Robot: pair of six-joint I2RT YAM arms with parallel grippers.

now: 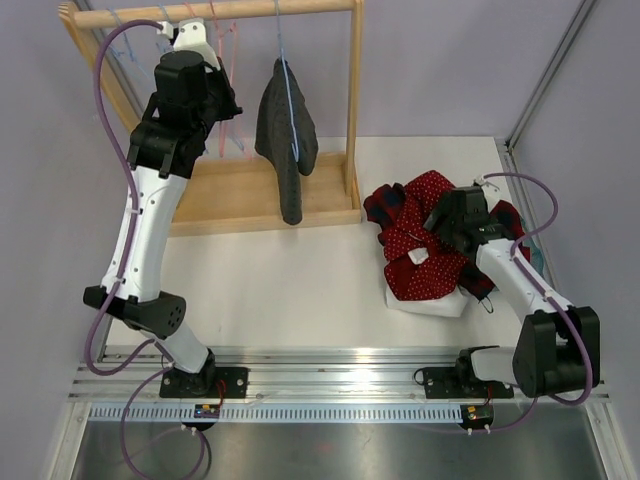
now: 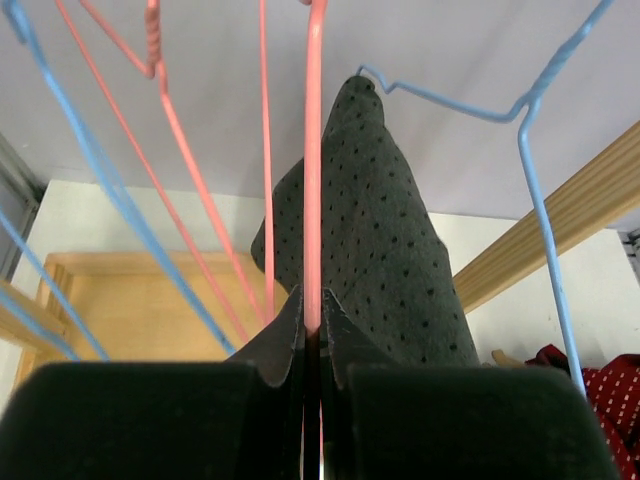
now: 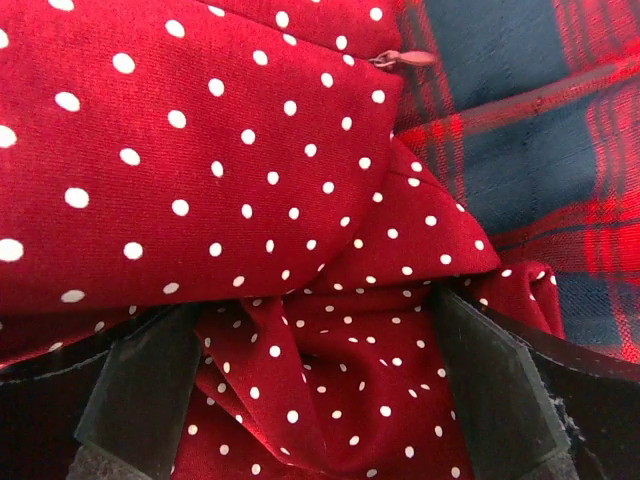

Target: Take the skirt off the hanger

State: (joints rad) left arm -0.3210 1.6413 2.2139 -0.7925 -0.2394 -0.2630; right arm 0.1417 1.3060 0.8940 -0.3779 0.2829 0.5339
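Note:
A red white-dotted skirt [image 1: 425, 255] lies crumpled on a pile at the right of the table, off any hanger. My right gripper [image 1: 432, 228] is down on it, jaws wide apart, with a fold of the dotted cloth [image 3: 250, 150] bunched between the fingers [image 3: 140, 390]; in its wrist view the gripper [image 3: 315, 330] is open. My left gripper [image 1: 205, 35] is up at the rack, shut on the wire of a bare pink hanger [image 2: 314, 150]. In its wrist view the gripper [image 2: 312, 305] pinches the wire. A grey dotted skirt [image 1: 285, 135] hangs on a blue hanger [image 2: 530, 180].
The wooden rack [image 1: 215, 12] stands at the back left on its wooden base [image 1: 240, 195]. More pink and blue wire hangers [image 2: 100, 170] hang beside my left gripper. A red and dark plaid cloth [image 3: 530, 130] lies under the dotted skirt. A white cloth [image 1: 440, 303] shows at the pile's front.

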